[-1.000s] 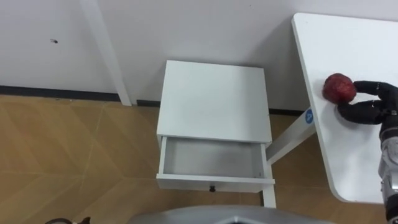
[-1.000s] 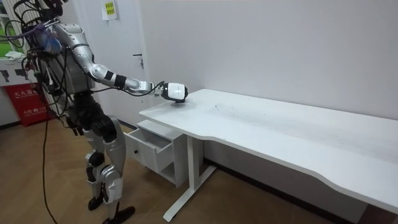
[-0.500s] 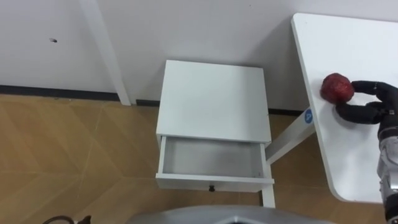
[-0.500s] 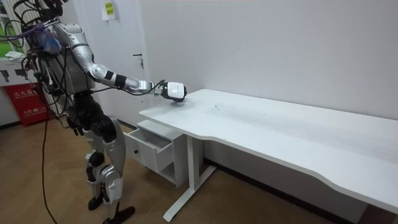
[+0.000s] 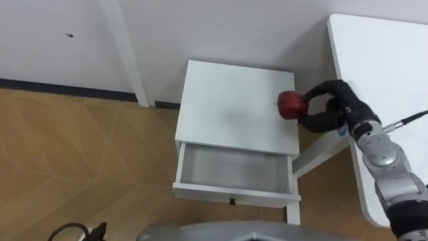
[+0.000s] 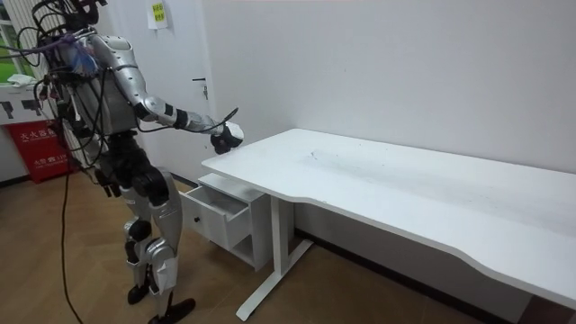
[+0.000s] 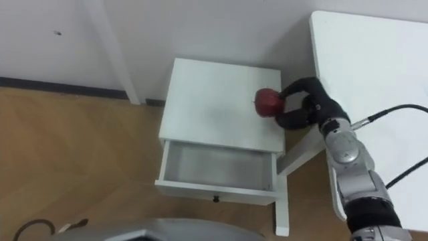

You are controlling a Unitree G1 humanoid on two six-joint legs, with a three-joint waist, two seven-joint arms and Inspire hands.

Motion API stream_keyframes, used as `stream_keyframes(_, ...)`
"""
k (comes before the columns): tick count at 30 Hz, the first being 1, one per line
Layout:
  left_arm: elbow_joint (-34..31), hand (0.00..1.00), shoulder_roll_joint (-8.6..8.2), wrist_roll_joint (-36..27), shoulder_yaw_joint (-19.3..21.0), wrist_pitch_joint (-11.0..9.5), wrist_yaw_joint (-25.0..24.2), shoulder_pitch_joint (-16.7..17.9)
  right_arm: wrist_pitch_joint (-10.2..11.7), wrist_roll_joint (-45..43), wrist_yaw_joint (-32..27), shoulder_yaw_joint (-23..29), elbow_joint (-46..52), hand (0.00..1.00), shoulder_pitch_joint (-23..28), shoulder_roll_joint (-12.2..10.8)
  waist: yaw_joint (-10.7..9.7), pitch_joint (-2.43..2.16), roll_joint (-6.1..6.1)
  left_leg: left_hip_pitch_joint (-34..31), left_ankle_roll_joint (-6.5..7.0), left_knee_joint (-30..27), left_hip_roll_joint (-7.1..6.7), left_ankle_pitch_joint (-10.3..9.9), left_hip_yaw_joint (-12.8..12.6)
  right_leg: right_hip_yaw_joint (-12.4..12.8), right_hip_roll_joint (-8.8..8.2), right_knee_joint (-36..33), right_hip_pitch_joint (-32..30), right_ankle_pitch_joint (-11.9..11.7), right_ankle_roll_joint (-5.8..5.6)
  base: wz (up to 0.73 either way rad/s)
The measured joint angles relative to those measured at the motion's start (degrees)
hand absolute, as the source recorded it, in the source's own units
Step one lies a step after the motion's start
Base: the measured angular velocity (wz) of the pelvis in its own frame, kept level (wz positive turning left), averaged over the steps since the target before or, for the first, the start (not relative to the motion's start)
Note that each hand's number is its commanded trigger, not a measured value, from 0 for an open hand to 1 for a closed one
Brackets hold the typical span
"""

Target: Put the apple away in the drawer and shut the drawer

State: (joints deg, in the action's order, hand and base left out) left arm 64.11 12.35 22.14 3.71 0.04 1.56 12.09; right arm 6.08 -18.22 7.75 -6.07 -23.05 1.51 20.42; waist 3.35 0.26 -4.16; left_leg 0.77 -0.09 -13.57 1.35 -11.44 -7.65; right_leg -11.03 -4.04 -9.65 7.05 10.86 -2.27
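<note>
The right hand [image 5: 332, 107] sits right of centre in the left eye view, its dark fingers and thumb curled round the red apple [image 5: 291, 105], which it grips from the right. In both eye views the apple lies over the right part of the white cabinet [image 5: 231, 107] top, near its right edge. The room view shows the hand [image 6: 225, 138] at about tabletop height, just off the near corner of the table [image 6: 405, 180] on the room view's left, well above the cabinet, so the apple hangs in the air and rests on nothing.

The drawer [image 5: 234, 169] stands pulled out below the cabinet top, in the lower middle of the frame, its white inside showing and a small dark knob [image 5: 232, 200] on its front. The table fills the upper right corner of the eye views.

In the room view the robot stands upright at the left, beside the open drawer [image 6: 211, 209], right arm stretched toward the table corner.
</note>
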Motion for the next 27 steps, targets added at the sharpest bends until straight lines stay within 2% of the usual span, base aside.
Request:
stream_keyframes(2, 0.0, 0.00, 0.00, 0.0, 0.0, -0.1, 0.0, -0.1, 0.0, -0.4, 1.4, -1.0, 1.0, 1.00, 0.0, -0.4, 0.2, 0.15, 0.32, -0.3, 0.00, 0.0, -0.01, 0.0, 0.0, 0.0, -0.04, 0.0, -0.2, 0.0, 0.00, 0.05)
stream_keyframes(8, 0.0, 0.00, -0.07, 0.0, 0.0, -0.2, -1.1, -0.1, -0.2, -0.4, 4.4, -2.0, 1.3, 1.00, 0.0, -2.2, 1.1, 0.09, 0.43, -0.6, 0.07, -0.1, 0.04, -0.1, 0.1, -0.2, -0.05, 0.0, -0.2, 0.0, 0.00, 0.03)
stream_keyframes(13, -0.1, 0.00, -0.22, 0.0, 0.0, 0.3, -1.1, -0.3, -2.3, -0.4, 5.3, -2.4, 3.9, 1.00, 1.1, -2.4, 1.4, 0.00, 0.58, -1.1, 0.20, -1.1, 0.03, -0.3, 0.4, -0.3, -0.06, 0.0, -0.2, 0.0, 0.00, 0.00)
stream_keyframes(14, -0.1, 0.00, -0.24, 0.0, 0.0, 0.3, -1.2, -0.3, -2.4, -0.5, 5.3, -2.4, 4.0, 0.66, 1.2, -2.4, 1.4, -0.01, 0.64, -1.2, 0.20, -1.3, 0.03, -0.4, 0.5, -0.3, -0.06, 0.0, -0.3, 0.0, 0.00, 0.00)
stream_keyframes(15, -0.3, 0.00, -0.24, -0.1, 0.0, 0.4, -1.2, -0.4, -2.5, -1.2, 5.4, -2.4, 4.2, 0.04, 1.5, -2.4, 1.4, -0.04, 0.68, -1.3, 0.22, -1.3, 0.01, -0.4, 0.5, -0.3, -0.06, 0.0, -0.3, 0.0, 0.00, 0.00)
stream_keyframes(16, -0.6, 0.00, -0.24, -0.1, 0.0, 0.5, -1.2, -0.5, -2.5, -2.1, 5.5, -2.4, 4.4, 0.00, 2.0, -2.4, 1.4, -0.07, 0.73, -1.4, 0.26, -1.3, -0.01, -0.4, 0.7, -0.4, -0.06, 0.0, -0.3, 0.0, 0.00, 0.00)
stream_keyframes(21, -1.1, 0.00, -0.27, 0.0, 0.0, 0.9, -1.3, -0.6, -3.7, -5.1, 6.2, -2.4, 4.8, 0.00, 2.9, -2.6, 1.5, -0.20, 0.87, -1.6, 0.27, -1.4, -0.07, -0.4, 1.1, -0.6, -0.06, -0.1, -0.3, 0.0, 0.00, 0.00)
stream_keyframes(27, -1.3, 0.00, -0.27, 0.0, 0.0, 0.9, -1.3, -0.7, -3.7, -6.6, 6.2, -2.5, 5.9, 0.00, 3.2, -3.0, 1.5, -0.28, 0.78, -1.6, 0.26, -1.3, -0.09, -0.4, 1.2, -0.8, -0.06, -0.1, -0.3, 0.0, 0.01, 0.00)
